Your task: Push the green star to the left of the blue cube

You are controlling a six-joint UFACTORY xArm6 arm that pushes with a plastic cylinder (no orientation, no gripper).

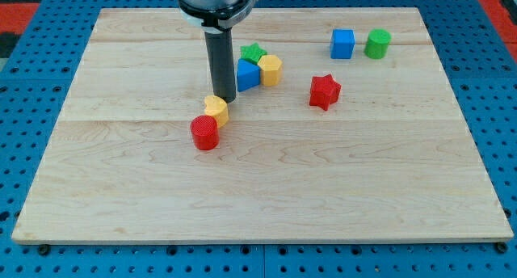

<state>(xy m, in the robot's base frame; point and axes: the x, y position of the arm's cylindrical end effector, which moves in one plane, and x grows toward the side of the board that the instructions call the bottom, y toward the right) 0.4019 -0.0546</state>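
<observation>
The green star (254,52) lies at the view's upper middle, touching a blue triangular block (247,74) below it and a yellow hexagonal block (271,69) at its right. The blue cube (342,44) sits at the view's upper right, with a green cylinder (377,44) close at its right. My tip (225,98) is down on the board, just left of the blue triangular block and below-left of the green star. It stands right above a small yellow block (216,109).
A red cylinder (205,132) touches the small yellow block from below-left. A red star (325,91) lies alone right of the cluster, below-left of the blue cube. The wooden board (258,197) is ringed by a blue pegboard.
</observation>
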